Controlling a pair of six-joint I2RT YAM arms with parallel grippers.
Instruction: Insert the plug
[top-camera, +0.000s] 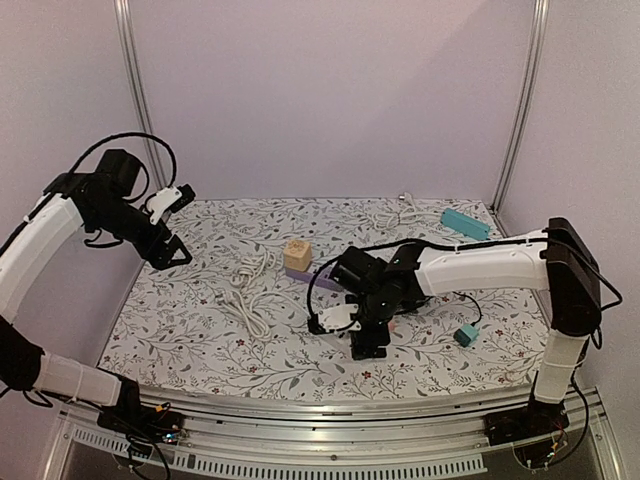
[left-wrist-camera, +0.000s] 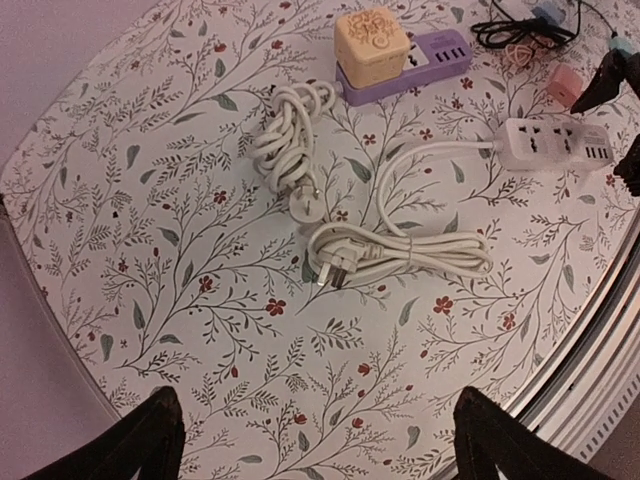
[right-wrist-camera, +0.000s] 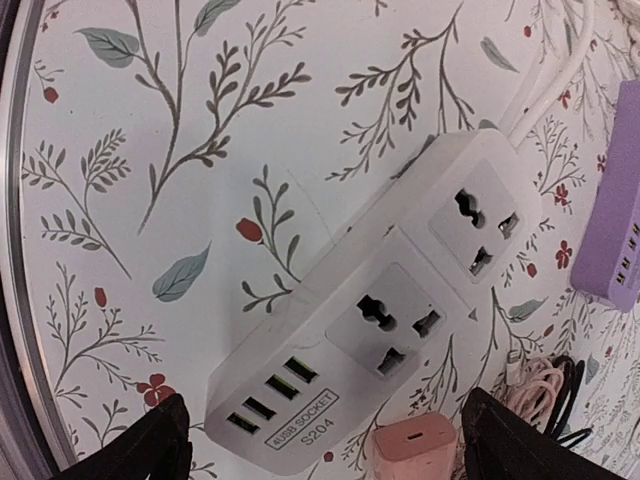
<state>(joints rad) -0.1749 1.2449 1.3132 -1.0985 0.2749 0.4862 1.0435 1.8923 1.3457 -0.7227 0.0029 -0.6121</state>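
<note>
Left claw (left-wrist-camera: 317, 392): open wide and holding nothing, raised high above the flowered table (left-wrist-camera: 150, 200).
Right claw (right-wrist-camera: 325, 400): fingers spread apart, low over the white power strip (right-wrist-camera: 380, 310), gripping nothing.
Pink charger plug (right-wrist-camera: 412, 445): lies just beside the strip's USB end (not in a socket).
White cable (left-wrist-camera: 410, 250): coiled on the table.

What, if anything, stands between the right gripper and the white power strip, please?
Nothing visible does: the right gripper hangs open directly over the white power strip, its sockets unoccupied; the pink charger lies beside its USB end.
</note>
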